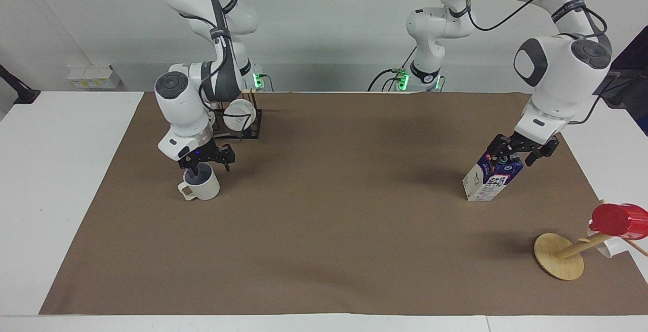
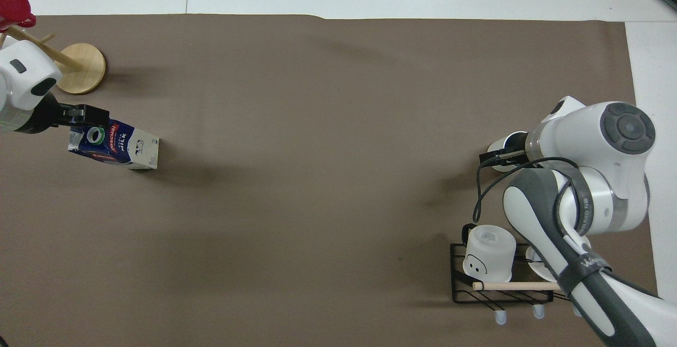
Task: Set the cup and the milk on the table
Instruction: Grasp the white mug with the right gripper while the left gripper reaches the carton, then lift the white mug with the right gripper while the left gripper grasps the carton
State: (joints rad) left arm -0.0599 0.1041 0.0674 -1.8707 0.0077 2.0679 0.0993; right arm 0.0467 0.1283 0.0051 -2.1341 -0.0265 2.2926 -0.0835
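Observation:
The cream cup (image 1: 201, 187) stands upright on the brown mat (image 1: 329, 220) of the table (image 1: 61, 170), toward the right arm's end. My right gripper (image 1: 208, 164) is open at its rim. One finger seems to dip into the mouth while the other hangs outside the wall. In the overhead view the right arm hides most of the cup (image 2: 501, 145) and the right gripper (image 2: 497, 156). The blue and white milk (image 1: 488, 177) stands on the mat toward the left arm's end. My left gripper (image 1: 516, 151) is open, straddling its gable top. From above, the left gripper (image 2: 90, 119) is at the cap end of the milk (image 2: 124, 146).
A black wire rack (image 1: 250, 127) with two white mugs (image 2: 489, 254) stands close to the right arm's base. A round wooden stand (image 1: 559, 256) carrying a red cup (image 1: 617, 219) sits at the mat's corner toward the left arm's end, farther from the robots than the milk.

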